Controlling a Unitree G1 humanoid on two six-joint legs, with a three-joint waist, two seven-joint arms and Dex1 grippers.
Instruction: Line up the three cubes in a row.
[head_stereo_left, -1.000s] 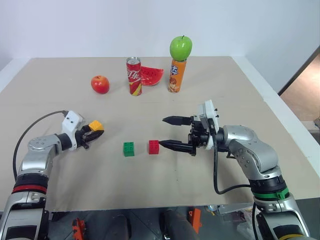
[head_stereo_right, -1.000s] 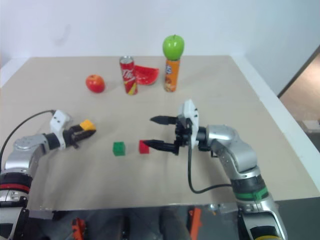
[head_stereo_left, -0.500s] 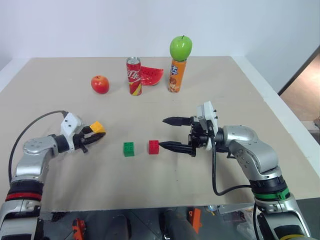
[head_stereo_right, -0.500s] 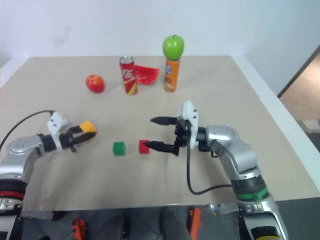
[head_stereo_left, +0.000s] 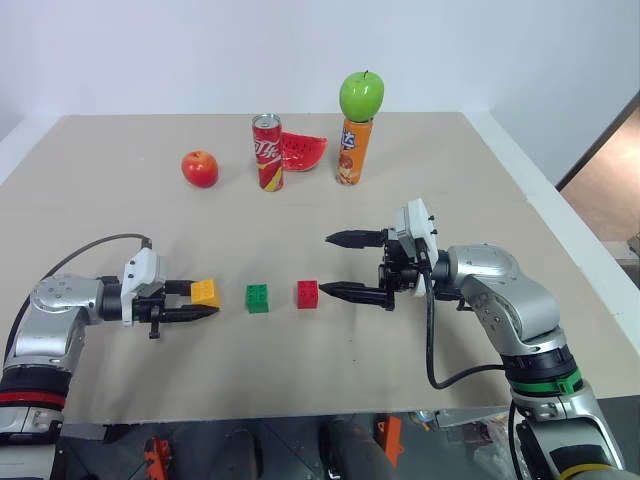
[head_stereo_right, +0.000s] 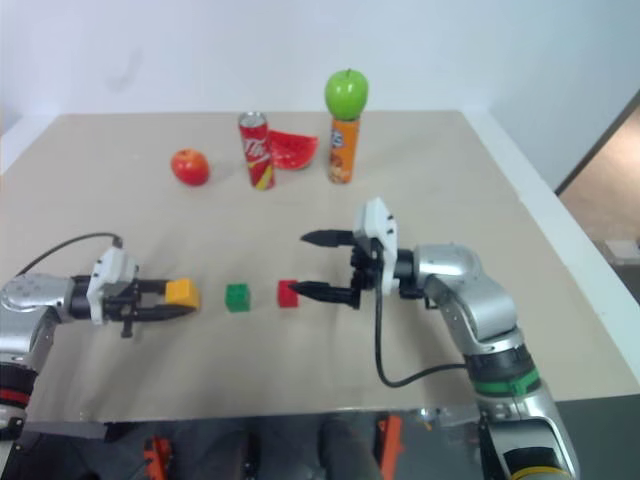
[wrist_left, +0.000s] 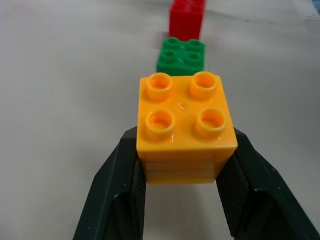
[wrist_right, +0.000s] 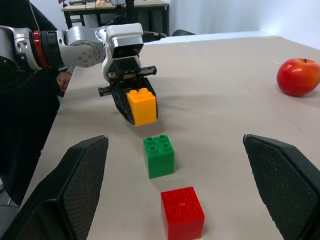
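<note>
Tabletop (head_stereo_left: 120, 220) | left gripper (head_stereo_left: 205, 303) clamps yellow-orange cube (head_stereo_left: 206, 292), seemingly just above surface | right gripper (head_stereo_left: 337, 265) wide, empty

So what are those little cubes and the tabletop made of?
The yellow cube, green cube and red cube look like glossy moulded plastic: studded tops, soft highlights. The tabletop looks like a matte beige board or sheet; hard to say which.

Head eyes overlook the table (head_stereo_left: 450, 180); wrist cameras face each other, close.
</note>
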